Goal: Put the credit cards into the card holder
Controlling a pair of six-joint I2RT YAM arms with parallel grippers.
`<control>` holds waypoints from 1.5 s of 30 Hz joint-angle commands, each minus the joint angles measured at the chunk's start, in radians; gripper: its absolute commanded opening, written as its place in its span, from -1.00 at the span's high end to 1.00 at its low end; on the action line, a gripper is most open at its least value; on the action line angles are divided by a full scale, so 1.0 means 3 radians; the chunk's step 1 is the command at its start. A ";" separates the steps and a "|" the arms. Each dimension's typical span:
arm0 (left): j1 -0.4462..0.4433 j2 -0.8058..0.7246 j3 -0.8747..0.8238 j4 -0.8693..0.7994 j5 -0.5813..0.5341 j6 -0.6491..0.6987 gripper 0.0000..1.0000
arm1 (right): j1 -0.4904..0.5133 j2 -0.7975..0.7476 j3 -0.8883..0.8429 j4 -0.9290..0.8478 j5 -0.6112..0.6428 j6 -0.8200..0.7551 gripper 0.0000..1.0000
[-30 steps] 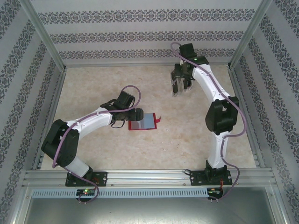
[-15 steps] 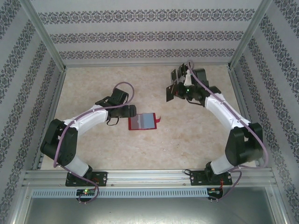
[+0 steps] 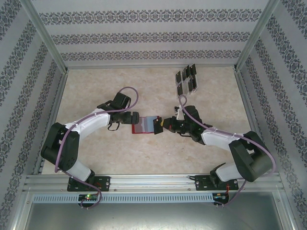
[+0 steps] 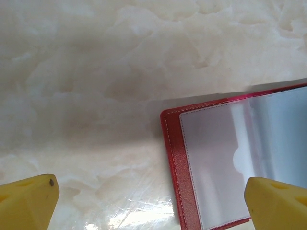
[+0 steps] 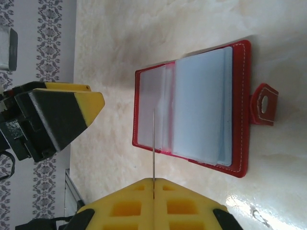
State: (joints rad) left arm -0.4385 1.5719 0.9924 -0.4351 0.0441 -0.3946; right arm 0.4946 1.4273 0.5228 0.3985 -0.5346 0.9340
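Item 1, card (image 5: 153, 143): pinched by one end in my right fingers (image 5: 168, 199), which are closed on it. It shows edge-on as a thin dark line reaching toward the open wallet (image 5: 201, 105). I judge it light, stiff and slick. A firm pinch near the end suits it, leaving most of its length free to enter a sleeve.

Item 2, wallet: lies open in the middle of the bench (image 3: 96, 158), red cover down and clear sleeves (image 5: 199, 100) up. Its strap (image 5: 263, 104) is flung out on the side toward my right arm. I rate it light and likely to skate on the glossy bench. The sleeves look soft and floppy, so a card nose could buckle one rather than part it. Best steadied by pressing on the stiff red border, not the plastic.

Item 3, left fingers (image 4: 29, 201): spread wide and holding nothing, just beside the wallet's left edge, with one tip over the cover's near corner.

Item 4, remaining cards (image 3: 186, 79): dark, standing on edge in rows at the far right of the bench, well apart from the wallet. I would take each by its upper end
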 commanded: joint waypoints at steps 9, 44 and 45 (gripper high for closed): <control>-0.0166 0.0297 0.0022 -0.0108 -0.0183 0.0137 -1.00 | 0.0105 0.0538 -0.0098 0.1248 0.0143 0.0264 1.00; -0.0285 0.0523 0.0011 -0.0293 -0.0613 0.0165 -1.00 | 0.0236 0.1525 0.0496 0.1500 -0.0203 0.0084 1.00; -0.0285 0.0528 0.0011 -0.0291 -0.0612 0.0165 -1.00 | 0.0246 0.1535 0.0501 0.1499 -0.0197 0.0096 1.00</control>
State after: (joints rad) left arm -0.5114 1.7126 0.9924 -0.4755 -0.1169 -0.3473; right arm 0.5556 1.8748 0.6487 0.8059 -0.5781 0.9886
